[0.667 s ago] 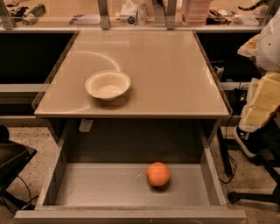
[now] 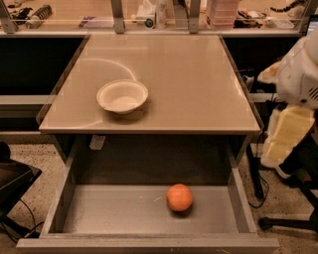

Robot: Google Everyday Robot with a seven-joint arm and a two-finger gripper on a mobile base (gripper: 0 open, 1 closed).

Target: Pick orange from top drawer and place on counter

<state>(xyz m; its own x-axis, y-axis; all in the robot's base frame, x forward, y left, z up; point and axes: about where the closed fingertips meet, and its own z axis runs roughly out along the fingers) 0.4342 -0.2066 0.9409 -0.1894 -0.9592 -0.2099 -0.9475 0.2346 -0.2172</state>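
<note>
The orange [image 2: 179, 197] lies on the grey floor of the open top drawer [image 2: 114, 213], right of its middle and toward the front. The counter [image 2: 189, 84] is the glossy beige tabletop above and behind the drawer. My arm, white and cream, hangs at the right edge of the view beside the counter's right side. My gripper [image 2: 278, 166] is at its lower end, off the table, well to the right of the orange and above drawer level. It holds nothing that I can see.
A white bowl [image 2: 122, 96] stands on the counter's front left. A cluttered shelf with metal posts [image 2: 118, 15] runs along the back. A dark chair part [image 2: 12, 183] is at the left on the floor, with cables and a chair base [image 2: 288, 223] at the right.
My arm at the right edge has come lower and slightly left. The orange, bowl and drawer have not moved.
</note>
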